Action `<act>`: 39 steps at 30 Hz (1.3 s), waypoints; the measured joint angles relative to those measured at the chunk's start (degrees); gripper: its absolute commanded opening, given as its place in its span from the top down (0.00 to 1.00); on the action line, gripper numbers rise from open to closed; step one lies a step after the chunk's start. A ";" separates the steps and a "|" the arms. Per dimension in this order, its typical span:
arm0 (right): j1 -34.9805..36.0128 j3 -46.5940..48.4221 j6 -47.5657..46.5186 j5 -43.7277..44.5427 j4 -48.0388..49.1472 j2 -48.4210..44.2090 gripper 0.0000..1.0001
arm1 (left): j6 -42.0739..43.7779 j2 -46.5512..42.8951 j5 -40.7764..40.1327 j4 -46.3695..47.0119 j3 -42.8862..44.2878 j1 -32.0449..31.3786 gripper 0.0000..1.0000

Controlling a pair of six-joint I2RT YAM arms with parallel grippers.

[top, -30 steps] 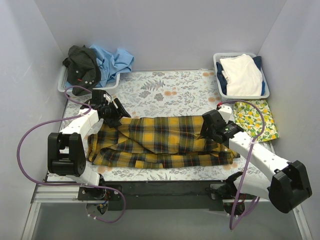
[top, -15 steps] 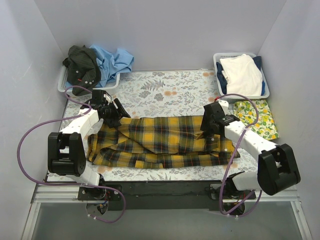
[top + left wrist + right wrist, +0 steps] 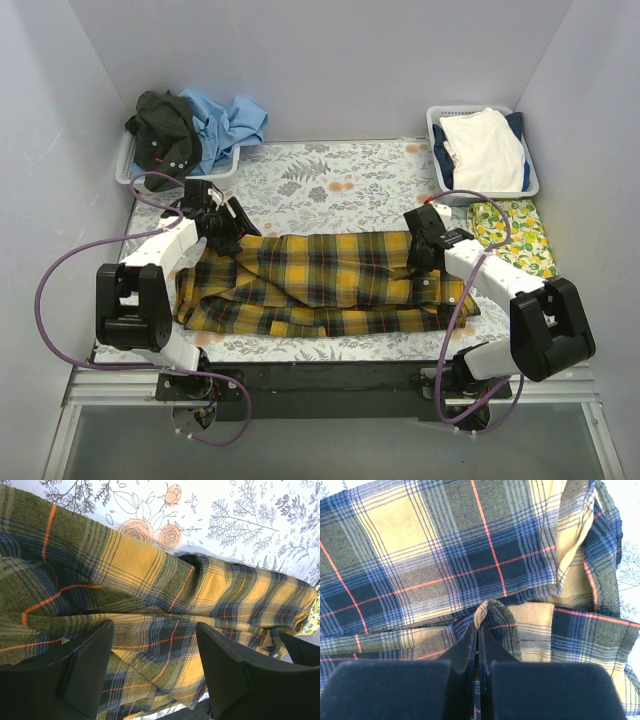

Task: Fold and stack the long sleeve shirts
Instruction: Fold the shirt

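Observation:
A yellow-and-black plaid long sleeve shirt [image 3: 320,280] lies spread in a long band across the flowered table cover [image 3: 330,175]. My right gripper [image 3: 421,262] is at the shirt's right end, shut on a small pinched fold of the plaid cloth [image 3: 487,611], which sticks up from between the closed fingertips of the right gripper [image 3: 478,626]. My left gripper [image 3: 216,226] hangs over the shirt's upper left end. In the left wrist view the left gripper [image 3: 154,630] stands open, plaid cloth [image 3: 150,585] beneath it and nothing between its fingers [image 3: 90,665].
A basket at the back left [image 3: 128,170] holds a dark shirt [image 3: 163,130] and a light blue shirt [image 3: 232,120]. A basket at the back right [image 3: 436,130] holds white cloth [image 3: 487,148]. A lemon-print cloth [image 3: 512,240] lies beside the right arm.
The right gripper has moved down over the shirt's right end and shut on a fold of it. The left arm has not moved.

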 measured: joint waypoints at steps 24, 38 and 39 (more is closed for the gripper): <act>-0.39 2.93 -6.47 4.76 5.77 -2.78 0.99 | -0.04 0.44 -2.36 -1.05 2.49 0.00 0.34; -3.37 6.38 -11.58 4.76 13.14 5.88 0.99 | -0.20 0.00 -6.56 -2.86 2.49 -0.02 0.33; -3.50 6.86 -11.89 4.79 13.51 6.32 0.99 | -0.20 -0.02 -6.62 -2.91 2.49 0.00 0.33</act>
